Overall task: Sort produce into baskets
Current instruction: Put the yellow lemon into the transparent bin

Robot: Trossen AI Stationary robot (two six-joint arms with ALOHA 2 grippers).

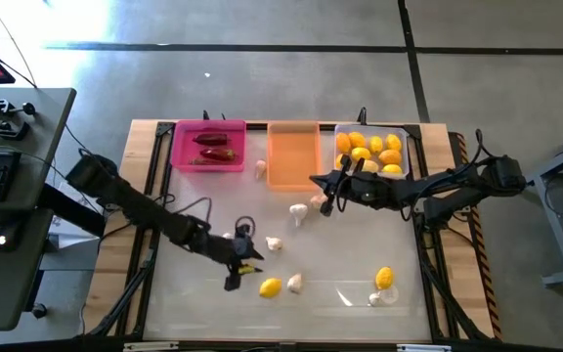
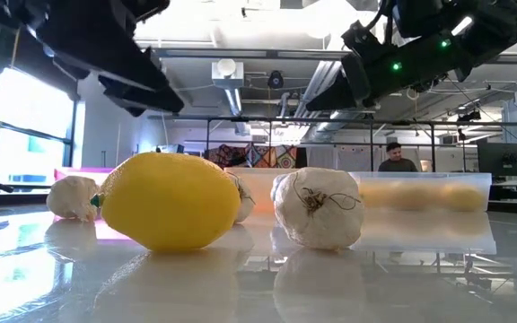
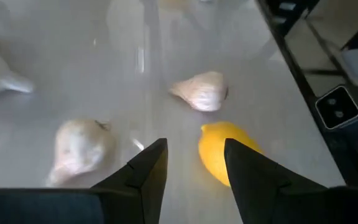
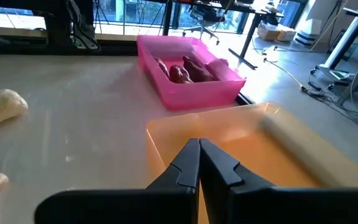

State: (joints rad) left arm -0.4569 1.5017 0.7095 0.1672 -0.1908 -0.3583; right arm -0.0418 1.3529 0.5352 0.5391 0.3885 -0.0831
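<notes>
High view: sorting is sitting roughly halfway. Dark red chili peppers [image 1: 213, 147] are lying in the shallow magenta-pink plastic tray [image 1: 179, 156], and a heap of yellow-orange lemon-like fruits [image 1: 374, 152] is filling the clear whitish tray [image 1: 411, 156], while the translucent orange tray [image 1: 293, 156] between them is showing nothing inside. Still waiting on the glossy white table [image 1: 194, 313] are two lemons and several small whitish garlic bulbs, one [image 1: 260, 169] lying just beside the pink tray.

The left gripper [image 1: 238, 266] is hovering near the table's front with fingers [image 3: 145, 171] spread, one loose lemon [image 1: 270, 286] just beside it; from above, that fruit's long axis is running across the table, left to right. The second lemon [image 1: 384, 278] is resting near a clear plastic scrap [image 1: 360, 296], its long axis running front to back. The right gripper [image 1: 326, 196] is hanging at the orange tray's front edge, fingers [image 4: 188, 165] pressed together and, by the look of it, holding nothing.
</notes>
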